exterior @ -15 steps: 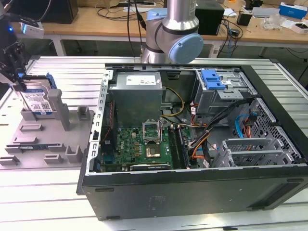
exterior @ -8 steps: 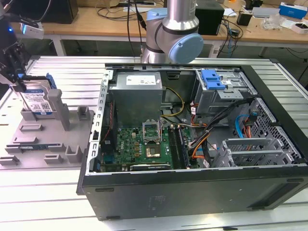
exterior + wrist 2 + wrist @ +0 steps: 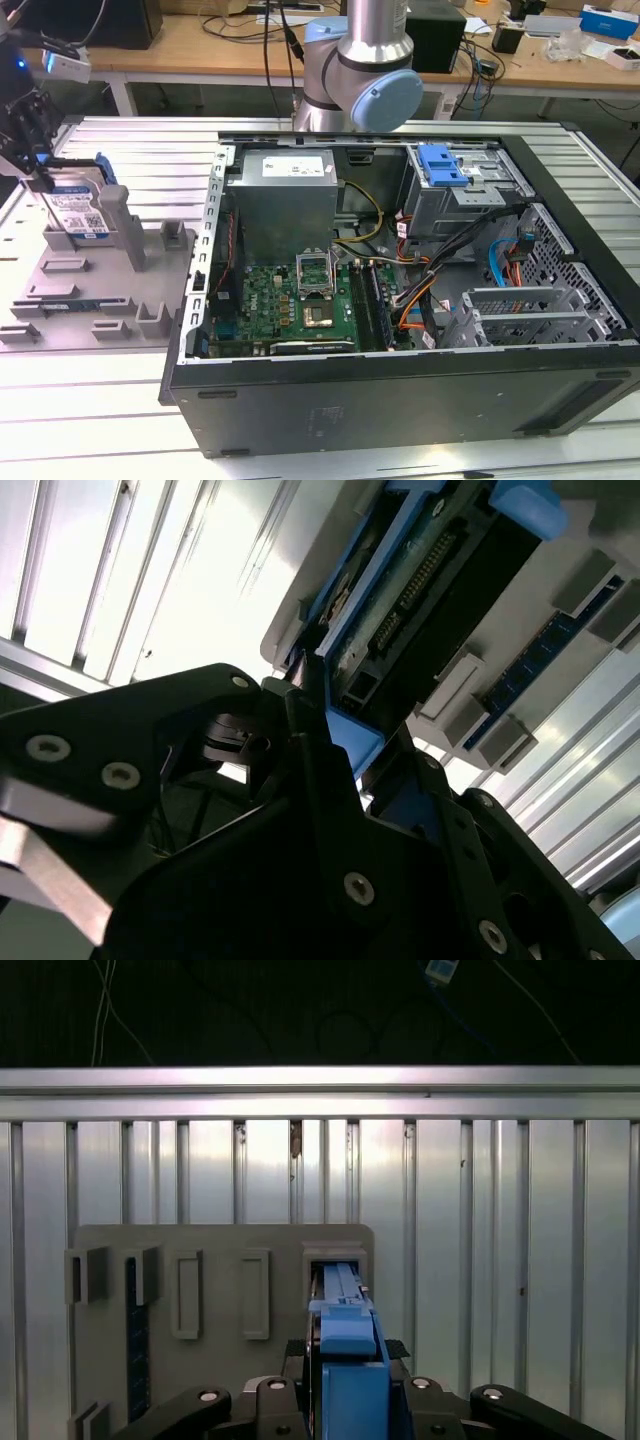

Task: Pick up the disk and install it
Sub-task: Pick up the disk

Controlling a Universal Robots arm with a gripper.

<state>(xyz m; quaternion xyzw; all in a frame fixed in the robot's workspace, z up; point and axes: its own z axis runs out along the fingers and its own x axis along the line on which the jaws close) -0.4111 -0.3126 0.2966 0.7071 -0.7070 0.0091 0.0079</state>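
The disk is a silver drive with a white-and-blue label in a blue carrier. It stands on edge among the upright posts of the grey tray at the exterior view's left. My gripper comes down on its upper end, black fingers closed on the blue carrier. In the first wrist view the carrier's blue edge runs between the fingers of the gripper, over the tray. In the second wrist view the gripper clamps the disk by its carrier edge.
An open computer case fills the middle and the exterior view's right, with a motherboard, a power supply and a drive bay with a blue latch. Both stand on a ribbed metal table. Desks with clutter lie behind.
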